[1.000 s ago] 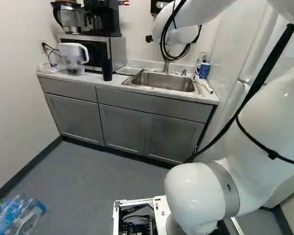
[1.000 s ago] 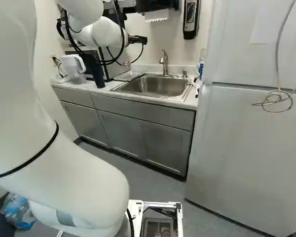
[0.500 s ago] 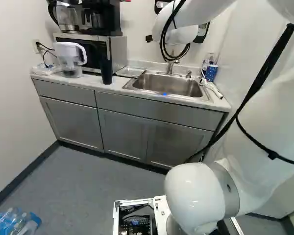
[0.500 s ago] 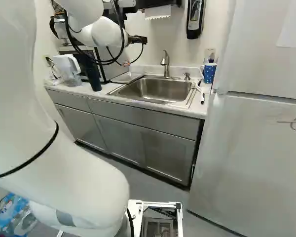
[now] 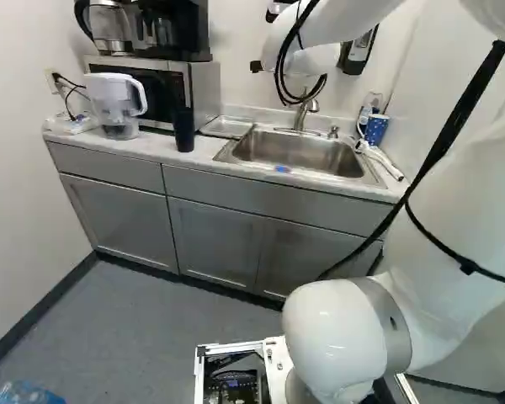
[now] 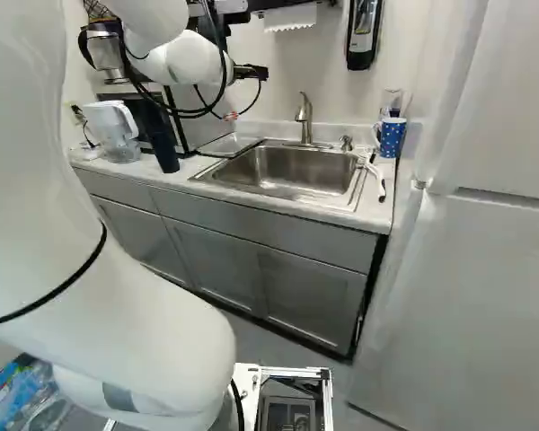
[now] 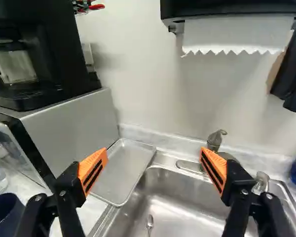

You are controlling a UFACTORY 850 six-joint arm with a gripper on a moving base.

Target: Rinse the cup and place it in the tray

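By the sink (image 6: 287,169), with gripper (image 7: 154,155) spread wide and empty, best to centre squarely on dark cup (image 5: 183,131) or dotted mug (image 6: 393,136) before closing gently

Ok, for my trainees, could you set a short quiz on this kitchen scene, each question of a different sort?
1. True or false: the gripper stands open, with nothing gripped between its fingers.
2. Multiple choice: which of these lies beside the sink?
a) a frying pan
b) a metal tray
c) a cutting board
3. Fill in the blank: the black coffee maker stands on the ____.

Key: 1 true; 2 b; 3 microwave.
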